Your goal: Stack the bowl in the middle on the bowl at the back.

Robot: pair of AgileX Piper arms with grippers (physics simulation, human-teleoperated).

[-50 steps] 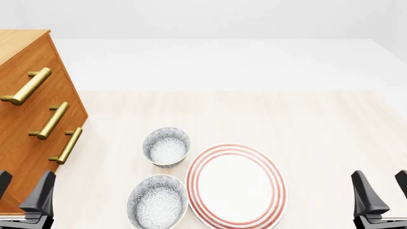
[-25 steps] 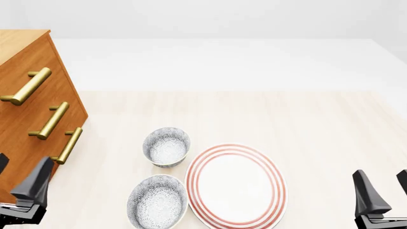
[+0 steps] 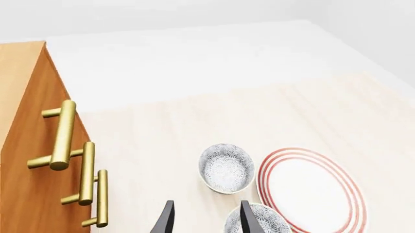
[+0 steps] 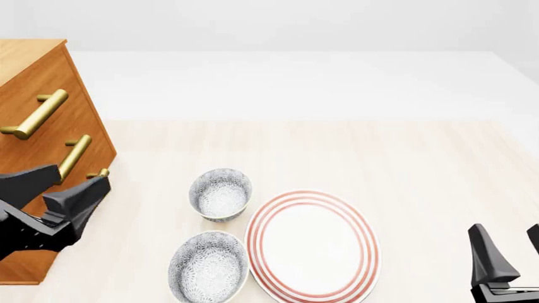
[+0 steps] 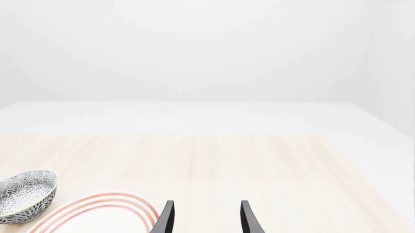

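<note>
Two small speckled grey-and-white bowls sit left of centre. The bowl at the back [image 4: 221, 194] [image 3: 226, 167] is farther from me. The bowl in the middle [image 4: 208, 267] [image 3: 263, 222] is nearer, close to the front edge. My left gripper [image 4: 82, 177] [image 3: 206, 216] is open and empty, raised in front of the dresser, well left of both bowls. My right gripper [image 4: 505, 230] [image 5: 206, 208] is open and empty, low at the front right, far from the bowls. In the right wrist view the back bowl [image 5: 26, 194] shows at the edge.
A large white plate with red rings [image 4: 312, 246] [image 3: 312, 190] [image 5: 104, 201] lies just right of the bowls, almost touching them. A wooden dresser with brass handles [image 4: 50, 126] [image 3: 32, 170] stands at the left edge.
My left gripper has lifted and swung forward and to the right, fingers now pointing toward the bowls. The right gripper, bowls and plate have not moved.
</note>
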